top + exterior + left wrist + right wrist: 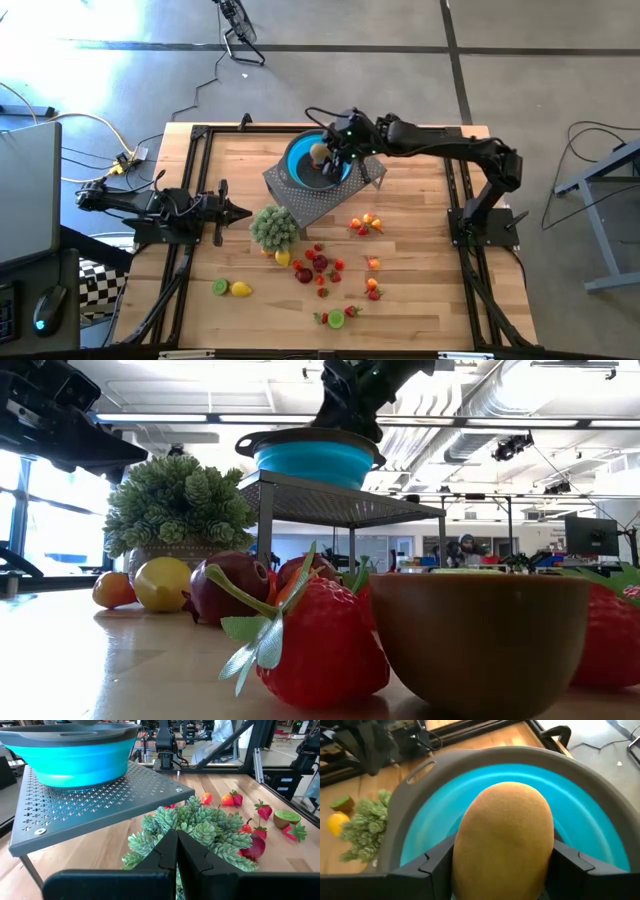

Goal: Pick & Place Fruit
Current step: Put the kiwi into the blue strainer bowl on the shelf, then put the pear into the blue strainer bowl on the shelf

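A blue bowl [300,165] with a grey rim stands on a grey perforated stand [325,200] at the table's far middle. My right gripper [322,155] hangs over the bowl, shut on a tan, rounded fruit [505,830]. More small fruit [318,264] lies scattered on the wooden table on the stand's near side: strawberries, a lemon [241,290] and kiwi halves. My left gripper [240,211] waits shut at the table's left, pointing at a green potted plant [200,827]. My right gripper pinches the tan fruit by its two opposite sides [462,855] between its two fingers [437,862], which stand wide apart around it. The fingers slant down from the table's right side. The fruit is lifted clear, over the bowl's blue inside [580,820].
The potted plant [275,228] stands at the stand's near left corner. In the low view a halved kiwi [480,640] and a strawberry [320,645] lie close to the camera. A black frame [190,180] runs along the table's edges.
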You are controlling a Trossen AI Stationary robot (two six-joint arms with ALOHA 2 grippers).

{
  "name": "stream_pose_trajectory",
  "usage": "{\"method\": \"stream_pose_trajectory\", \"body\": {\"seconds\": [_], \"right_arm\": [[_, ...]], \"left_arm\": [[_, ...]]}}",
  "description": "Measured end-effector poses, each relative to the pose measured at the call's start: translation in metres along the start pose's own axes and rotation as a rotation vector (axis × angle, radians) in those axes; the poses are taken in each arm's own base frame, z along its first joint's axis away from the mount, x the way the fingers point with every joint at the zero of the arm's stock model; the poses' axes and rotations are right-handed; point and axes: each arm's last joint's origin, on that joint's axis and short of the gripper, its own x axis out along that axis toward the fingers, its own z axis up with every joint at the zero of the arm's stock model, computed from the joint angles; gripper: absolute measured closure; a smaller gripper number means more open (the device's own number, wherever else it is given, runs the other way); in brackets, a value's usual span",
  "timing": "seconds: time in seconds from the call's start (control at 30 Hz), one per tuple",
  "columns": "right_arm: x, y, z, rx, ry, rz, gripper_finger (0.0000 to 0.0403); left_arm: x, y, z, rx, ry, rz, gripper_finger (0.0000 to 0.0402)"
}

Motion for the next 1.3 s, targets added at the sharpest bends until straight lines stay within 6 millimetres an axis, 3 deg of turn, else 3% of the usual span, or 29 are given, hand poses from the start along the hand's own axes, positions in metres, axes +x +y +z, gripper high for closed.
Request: {"method": "stream_pose_trajectory", "body": {"seconds": [0.33, 0.67, 0.8, 0.97, 1.2, 1.3], "right_arm": [[0.000, 0.002, -0.001, -0.008, 0.005, -0.031, 0.0173], [0.001, 0.006, -0.002, -0.064, 0.008, -0.023, 0.0118], [-0.001, 0.010, -0.002, -0.093, 0.004, -0.009, 0.0115], [-0.022, 0.013, 0.003, -0.100, -0.028, 0.004, 0.0171], [-0.043, 0.014, 0.007, -0.103, -0.057, -0.010, 0.0304], [-0.044, 0.016, 0.005, -0.127, -0.051, -0.024, 0.0360]], "left_arm": [[0.000, 0.000, 0.000, 0.000, 0.001, 0.000, 0.0401], [0.000, 0.000, 0.000, 0.000, 0.002, 0.000, 0.0401], [0.000, 0.000, 0.000, 0.000, 0.003, 0.000, 0.0401], [0.000, 0.000, 0.000, 0.000, 0.002, -0.001, 0.0401], [0.000, 0.000, 0.000, 0.000, 0.003, -0.001, 0.0401], [0.000, 0.000, 0.000, 0.000, 0.002, -0.001, 0.0401]]}}
